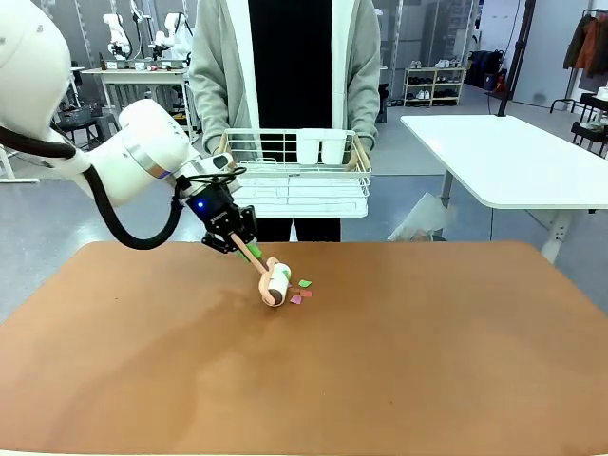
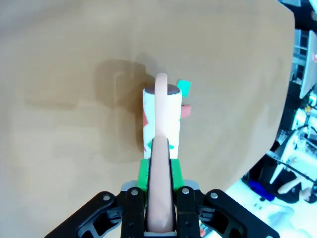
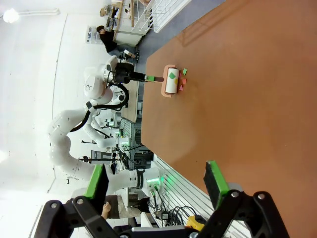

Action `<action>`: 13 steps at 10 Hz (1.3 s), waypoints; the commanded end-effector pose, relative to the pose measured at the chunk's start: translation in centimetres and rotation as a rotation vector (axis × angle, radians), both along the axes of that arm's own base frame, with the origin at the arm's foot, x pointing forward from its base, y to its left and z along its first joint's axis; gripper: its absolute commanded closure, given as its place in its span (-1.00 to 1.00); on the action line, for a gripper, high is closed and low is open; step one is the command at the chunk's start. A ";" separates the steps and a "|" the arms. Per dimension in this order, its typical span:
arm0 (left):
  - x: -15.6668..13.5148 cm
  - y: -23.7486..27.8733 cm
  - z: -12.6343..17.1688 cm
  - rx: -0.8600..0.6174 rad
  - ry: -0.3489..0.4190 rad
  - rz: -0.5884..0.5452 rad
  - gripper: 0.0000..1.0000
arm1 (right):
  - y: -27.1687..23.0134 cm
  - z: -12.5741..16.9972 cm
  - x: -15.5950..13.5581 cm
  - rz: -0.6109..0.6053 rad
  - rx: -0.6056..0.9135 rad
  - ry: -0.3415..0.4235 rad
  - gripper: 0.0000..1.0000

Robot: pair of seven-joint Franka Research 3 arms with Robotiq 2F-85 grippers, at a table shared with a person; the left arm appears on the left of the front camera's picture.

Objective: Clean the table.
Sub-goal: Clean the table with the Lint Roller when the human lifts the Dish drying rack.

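Note:
The reddish-brown table (image 1: pixel 399 361) carries a few small green and pink paper scraps (image 1: pixel 302 291). My left gripper (image 1: pixel 237 239) is shut on the peach handle of a white lint roller (image 1: pixel 275 282), whose roll lies on the table beside the scraps. In the left wrist view the roller (image 2: pixel 162 119) stretches straight out from the gripper (image 2: pixel 161 198), with scraps stuck to its roll, a green scrap (image 2: pixel 184 88) and a pink one beside it. My right gripper (image 3: pixel 156 181) hangs open over the table's edge (image 3: pixel 237 89), far from the roller (image 3: pixel 171 81).
A person stands at the far side holding a white wire rack (image 1: pixel 294 190) with two white cups (image 1: pixel 321 147) above the table's far edge. A white-topped table (image 1: pixel 513 157) stands at the back right.

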State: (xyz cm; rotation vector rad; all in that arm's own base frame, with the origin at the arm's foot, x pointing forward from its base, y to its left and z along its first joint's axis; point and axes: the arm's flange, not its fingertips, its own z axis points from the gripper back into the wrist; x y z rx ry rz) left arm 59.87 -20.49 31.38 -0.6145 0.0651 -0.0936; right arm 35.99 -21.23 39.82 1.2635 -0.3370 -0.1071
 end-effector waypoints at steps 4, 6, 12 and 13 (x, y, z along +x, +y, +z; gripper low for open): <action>-0.1 -10.9 -3.8 -0.038 0.110 -0.018 0.59 | 0.0 0.2 -0.4 0.009 0.003 -0.009 -1.00; -0.6 -13.5 -3.2 -0.035 0.098 -0.038 0.59 | 0.0 0.2 -0.4 0.009 0.003 -0.009 -1.00; -3.6 -12.5 12.5 -0.085 -0.018 -0.119 0.59 | 0.0 0.2 -0.4 0.009 0.003 -0.009 -1.00; -5.1 -10.5 16.3 -0.068 -0.067 -0.131 0.59 | 0.0 0.2 -0.4 0.009 0.003 -0.009 -1.00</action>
